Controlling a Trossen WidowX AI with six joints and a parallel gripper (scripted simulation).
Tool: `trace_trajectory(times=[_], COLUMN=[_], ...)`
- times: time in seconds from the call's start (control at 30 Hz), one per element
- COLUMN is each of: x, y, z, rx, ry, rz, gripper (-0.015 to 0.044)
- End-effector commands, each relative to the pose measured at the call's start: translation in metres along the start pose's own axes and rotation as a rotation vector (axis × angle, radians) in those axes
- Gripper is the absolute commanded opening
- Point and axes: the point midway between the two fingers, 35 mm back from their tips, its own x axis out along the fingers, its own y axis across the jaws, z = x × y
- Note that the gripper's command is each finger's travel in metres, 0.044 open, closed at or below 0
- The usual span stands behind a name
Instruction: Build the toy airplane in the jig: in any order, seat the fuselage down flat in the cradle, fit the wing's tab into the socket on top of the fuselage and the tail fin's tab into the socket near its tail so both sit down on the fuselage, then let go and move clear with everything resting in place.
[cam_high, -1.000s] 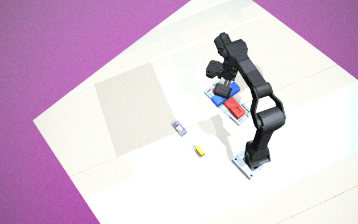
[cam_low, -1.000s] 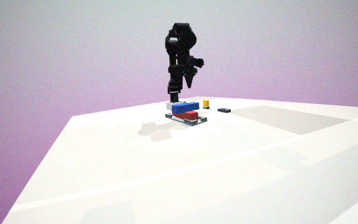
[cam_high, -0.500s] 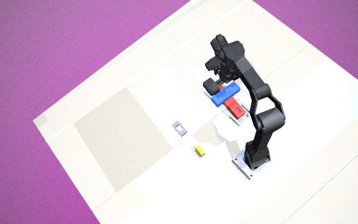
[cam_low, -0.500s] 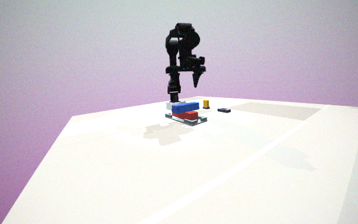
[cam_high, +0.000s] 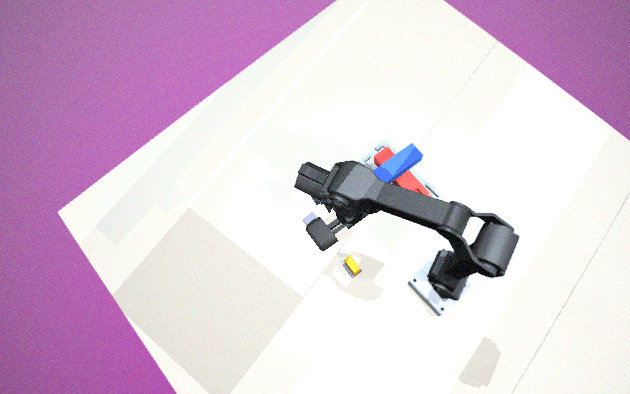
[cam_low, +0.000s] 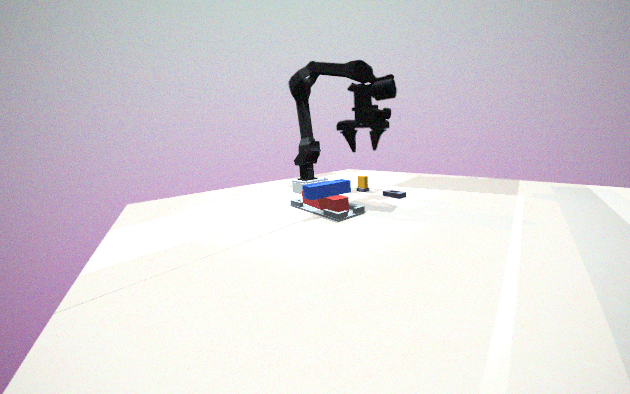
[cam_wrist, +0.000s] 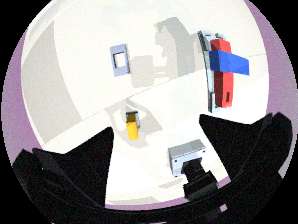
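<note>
The red fuselage lies in the grey jig and looks flat. The blue wing lies across its top; its tab is hidden. A dark open socket shows near one end of the fuselage. The yellow tail fin stands upright in a small grey holder, apart from the jig. My gripper is open and empty, high above the table, away from the jig and pointing down.
An empty, frame-like grey holder lies on the table beyond the tail fin. The arm's base plate stands near the fin and jig. The arm covers part of the jig in the top view.
</note>
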Motion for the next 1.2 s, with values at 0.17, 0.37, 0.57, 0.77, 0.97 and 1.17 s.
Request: trace_trajectory(times=[0.17, 0.37, 0.57, 0.77, 0.97, 1.17], x=[0.006, 0.061, 0.074, 0.081, 0.091, 0.101], y=[0.040, 0.040, 0.040, 0.041, 0.041, 0.041], z=[-0.059, -0.060, -0.060, -0.060, -0.060, -0.060], rx=[0.007, 0.007, 0.007, 0.007, 0.007, 0.007], ry=[0.014, 0.014, 0.014, 0.014, 0.013, 0.013], rz=[0.006, 0.006, 0.006, 0.006, 0.005, 0.005], gripper=[0.0440, 0.0440, 0.0440, 0.0440, 0.0440, 0.0440])
